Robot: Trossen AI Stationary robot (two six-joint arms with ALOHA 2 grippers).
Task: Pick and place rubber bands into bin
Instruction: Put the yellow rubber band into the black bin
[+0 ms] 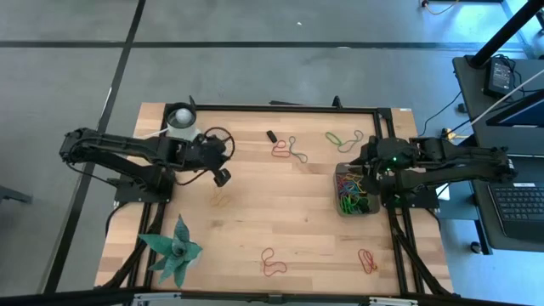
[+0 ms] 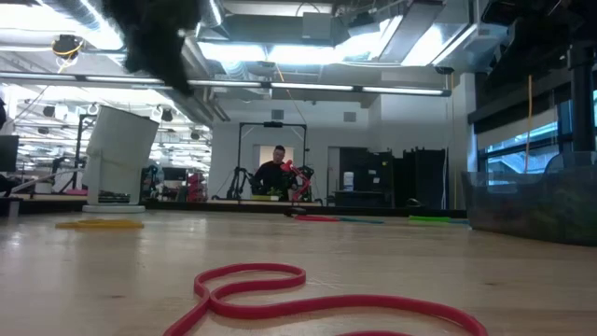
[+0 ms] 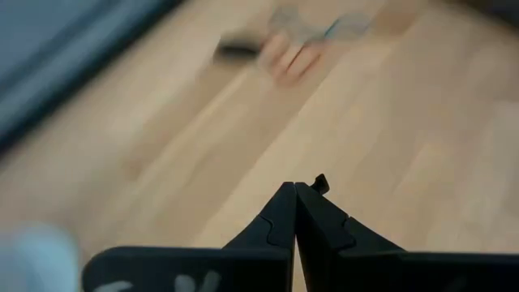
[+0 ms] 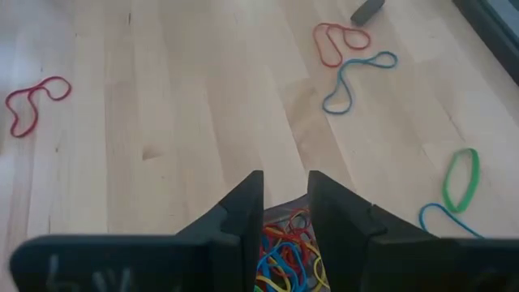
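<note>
high view: right gripper [image 1: 367, 167] over bin [image 1: 340, 206]

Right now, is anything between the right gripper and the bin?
Nothing visible is in the way. The right gripper hangs directly over the bin, fingers parted, with only the rubber bands already piled inside showing below it.

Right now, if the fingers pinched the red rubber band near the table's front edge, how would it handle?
Probably floppy: the red rubber band lies flat in a loose, kinked loop, so it would likely droop from the fingers. It looks thin, so probably very light. Lying flush on the wooden table, it may be hard to get under and could slip out.
</note>
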